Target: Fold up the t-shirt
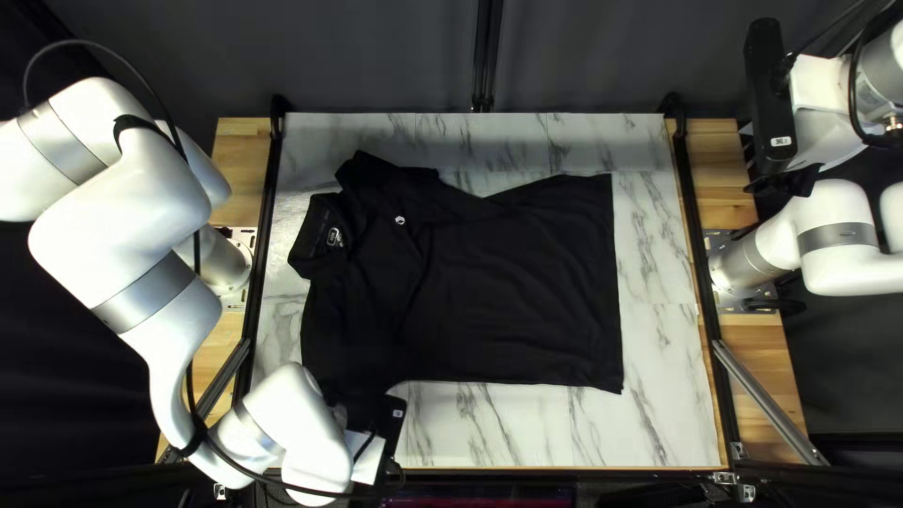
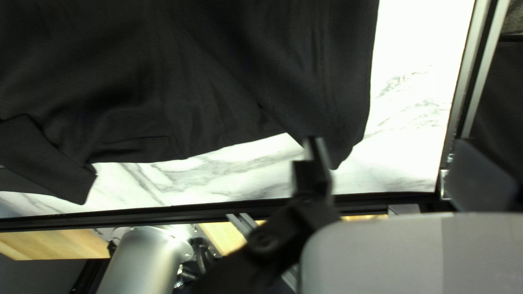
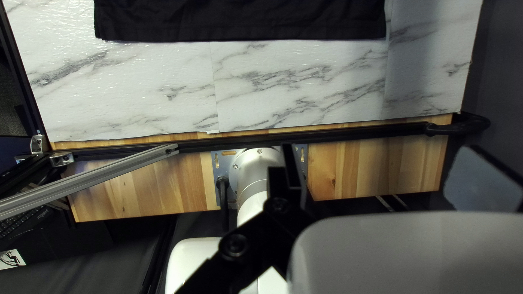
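While its black fabric shows soft creases, the collared t-shirt (image 1: 513, 282) lies spread on the marble-patterned desk (image 1: 658, 414), its collar (image 1: 324, 235) toward the left of the top left view and its nearly straight hem (image 1: 616, 301) toward the right. One small white emblem (image 1: 400, 220) marks the chest; one label (image 1: 334, 237) shows inside the collar. Count: one garment, one desk, two arms, two sets of jaws. My left jaws (image 1: 389, 465) are near the near sleeve; my right jaws (image 1: 795, 179) are well apart from the garment. I cannot tell whether either set is open or closed.
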Robot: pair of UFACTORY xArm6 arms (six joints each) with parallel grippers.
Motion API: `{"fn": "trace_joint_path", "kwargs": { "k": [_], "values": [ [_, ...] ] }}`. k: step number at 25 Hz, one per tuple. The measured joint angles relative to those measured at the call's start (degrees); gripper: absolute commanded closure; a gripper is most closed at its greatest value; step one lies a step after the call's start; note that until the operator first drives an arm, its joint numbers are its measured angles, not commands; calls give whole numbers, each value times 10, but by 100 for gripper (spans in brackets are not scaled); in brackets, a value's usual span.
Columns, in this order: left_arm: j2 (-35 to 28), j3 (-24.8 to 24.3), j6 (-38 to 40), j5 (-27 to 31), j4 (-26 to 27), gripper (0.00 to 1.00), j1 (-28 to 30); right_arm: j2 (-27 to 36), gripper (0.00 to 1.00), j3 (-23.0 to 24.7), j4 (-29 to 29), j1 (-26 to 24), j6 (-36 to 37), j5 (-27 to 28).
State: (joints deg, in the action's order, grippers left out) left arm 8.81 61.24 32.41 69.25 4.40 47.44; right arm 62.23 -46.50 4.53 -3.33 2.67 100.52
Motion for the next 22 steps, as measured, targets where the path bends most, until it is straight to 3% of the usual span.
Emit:
{"fn": "trace_joint_path", "kwargs": {
  "k": [6, 15, 22],
  "values": [
    [39, 28, -4, -12, -16, 0, -19, 0, 0, 0, 0, 0, 0, 0],
    [75, 7, -40, -110, -20, 0, -45, 0, 0, 0, 0, 0, 0, 0],
    [93, -3, 80, -146, -61, 2, -31, 0, 0, 0, 0, 0, 0, 0]
  ]
}}
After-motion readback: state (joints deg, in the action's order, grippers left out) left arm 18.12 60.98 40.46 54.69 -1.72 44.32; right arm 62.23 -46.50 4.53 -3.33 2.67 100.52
